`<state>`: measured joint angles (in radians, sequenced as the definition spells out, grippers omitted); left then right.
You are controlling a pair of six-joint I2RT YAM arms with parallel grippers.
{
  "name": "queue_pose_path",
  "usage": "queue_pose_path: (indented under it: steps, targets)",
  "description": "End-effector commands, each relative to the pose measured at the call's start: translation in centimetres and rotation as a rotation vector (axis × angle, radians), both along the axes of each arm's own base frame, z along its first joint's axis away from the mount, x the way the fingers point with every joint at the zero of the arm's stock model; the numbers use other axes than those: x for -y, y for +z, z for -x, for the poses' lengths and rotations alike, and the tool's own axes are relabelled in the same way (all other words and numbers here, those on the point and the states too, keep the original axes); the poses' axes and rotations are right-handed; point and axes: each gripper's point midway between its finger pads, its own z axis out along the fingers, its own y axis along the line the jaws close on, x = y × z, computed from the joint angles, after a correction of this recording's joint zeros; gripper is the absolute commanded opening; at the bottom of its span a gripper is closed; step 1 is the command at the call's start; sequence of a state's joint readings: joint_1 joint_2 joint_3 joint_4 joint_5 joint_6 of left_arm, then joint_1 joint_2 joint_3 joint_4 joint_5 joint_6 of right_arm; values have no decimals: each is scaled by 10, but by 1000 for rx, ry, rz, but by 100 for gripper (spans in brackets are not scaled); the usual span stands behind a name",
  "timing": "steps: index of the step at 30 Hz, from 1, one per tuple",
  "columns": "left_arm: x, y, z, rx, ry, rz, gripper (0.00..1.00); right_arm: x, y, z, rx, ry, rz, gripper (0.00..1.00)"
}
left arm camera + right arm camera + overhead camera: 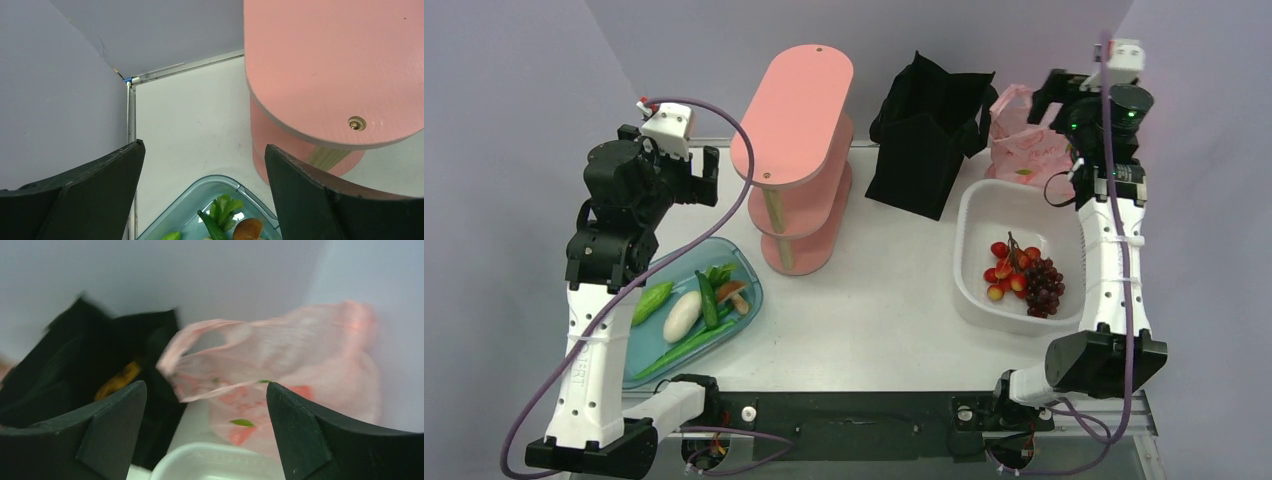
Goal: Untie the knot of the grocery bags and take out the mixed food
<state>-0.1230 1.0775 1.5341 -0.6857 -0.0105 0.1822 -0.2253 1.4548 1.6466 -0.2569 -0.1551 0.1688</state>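
Observation:
The pink plastic bag [1025, 143] lies at the back right, behind a white tub [972, 215]. In the right wrist view the pink bag [305, 355] is blurred and its handle loop hangs loose. The black tote [924, 130] stands left of it, with an orange packet [118, 380] showing inside. My right gripper [1046, 103] hovers above the pink bag, open and empty [206, 390]. The tub holds a dark red grape bunch [1044, 283] and small red and yellow fruits [1004, 272]. My left gripper [702, 172] is open and empty above a blue tray [742, 262] that holds a white vegetable [682, 315] and leafy greens [226, 206].
A pink three-tier shelf [796, 150] stands at mid table, close to the right of my left gripper [205, 150]. The tray [220, 181] also holds a small cucumber [708, 300] and a brown mushroom [248, 229]. Purple walls close in on both sides and at the back.

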Motion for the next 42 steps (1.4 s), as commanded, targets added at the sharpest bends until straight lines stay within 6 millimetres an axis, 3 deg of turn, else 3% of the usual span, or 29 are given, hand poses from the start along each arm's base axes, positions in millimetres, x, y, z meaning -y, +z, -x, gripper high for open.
queue_pose_path:
  steps: [1, 3, 5, 9, 12, 18, 20, 22, 24, 26, 27, 29, 33, 38, 42]
  targets:
    - [14, 11, -2, 31, -52, 39, 89, -121, -9, 12, -74, 482, 313, 85]
    - [17, 11, -1, 29, -65, 42, 89, -152, -19, 16, -105, 564, 424, 85]
    - [18, 13, 0, 31, -70, 42, 88, -171, -26, 18, -126, 622, 516, 86]
    - [14, 13, 5, 31, -55, 33, 88, -195, -47, 11, -189, 686, 693, 87]
    - [12, 13, 9, 32, -50, 29, 88, -200, -59, -3, -212, 685, 765, 87]
    - [8, 12, 17, 33, -40, 21, 87, -202, -81, -50, -256, 620, 765, 87]
    - [8, 12, 19, 33, -40, 20, 87, -205, -87, -54, -271, 636, 767, 85]
    - [6, 11, 19, 32, -36, 16, 87, -213, -99, -59, -294, 686, 768, 76]
    - [6, 11, 19, 31, -34, 17, 87, -225, -110, -52, -312, 778, 763, 65]
    - [7, 11, 19, 26, -39, 20, 87, -238, -120, -39, -334, 884, 770, 48]
    - [8, 12, 19, 24, -41, 21, 87, -240, -126, -31, -357, 923, 788, 30]
    - [9, 14, 17, 25, -49, 22, 87, -249, -130, -18, -367, 992, 807, 3]
    - [13, 19, 13, 25, -61, 30, 87, -267, -118, 9, -334, 1089, 787, 0]
    - [19, 24, 8, 40, -85, 49, 87, -289, -88, 52, -239, 1181, 761, 0]
    - [26, 28, 5, 62, -122, 62, 87, -297, -85, 87, -219, 1252, 741, 0]
